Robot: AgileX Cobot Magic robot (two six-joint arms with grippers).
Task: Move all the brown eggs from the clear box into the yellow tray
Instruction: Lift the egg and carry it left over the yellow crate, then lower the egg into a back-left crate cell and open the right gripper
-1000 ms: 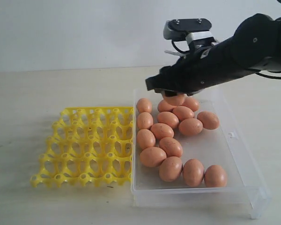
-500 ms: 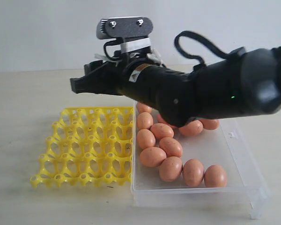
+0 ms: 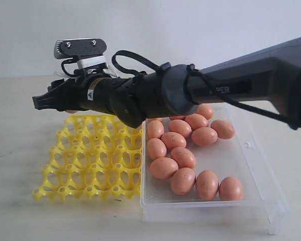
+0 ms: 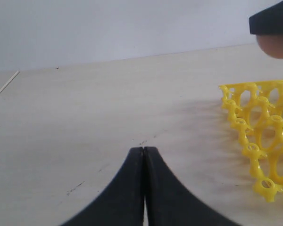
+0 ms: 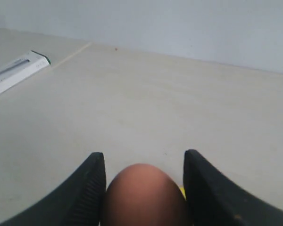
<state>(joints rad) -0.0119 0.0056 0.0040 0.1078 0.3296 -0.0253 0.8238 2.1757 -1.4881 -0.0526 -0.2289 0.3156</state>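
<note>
Progress, read across the exterior view. The yellow tray [image 3: 65, 192] sat on the table [image 3: 20, 150] at 9 o'clock of the clear box [image 3: 251, 165], with their near walls just beside each other. Every cup that showed was empty, though the arm [image 3: 155, 98] hid part of the far row. In the box the brown eggs [image 3: 183, 157] lay loose in a cluster from 11 o'clock down to 5 o'clock. Thirteen could be counted, and any others behind the arm could not be told. Judged from that, no egg had been delivered. The job was at its very start, with one egg in transit and nearly the whole batch left to move.

The right claw [image 3: 41, 102] reached across the middle and hung above the tray's 11 o'clock corner, clear of the pegs. Its jaws were spread wide and closed on the carried egg [image 5: 144, 197]. The wrist view showed one black finger against each flank of the shell, with the rounded end pointing forward. A sliver of yellow showed beneath it.

The left claw [image 4: 144, 155] was pinched fully together and held nothing. It was high over bare table, apart from the tray's edge.
</note>
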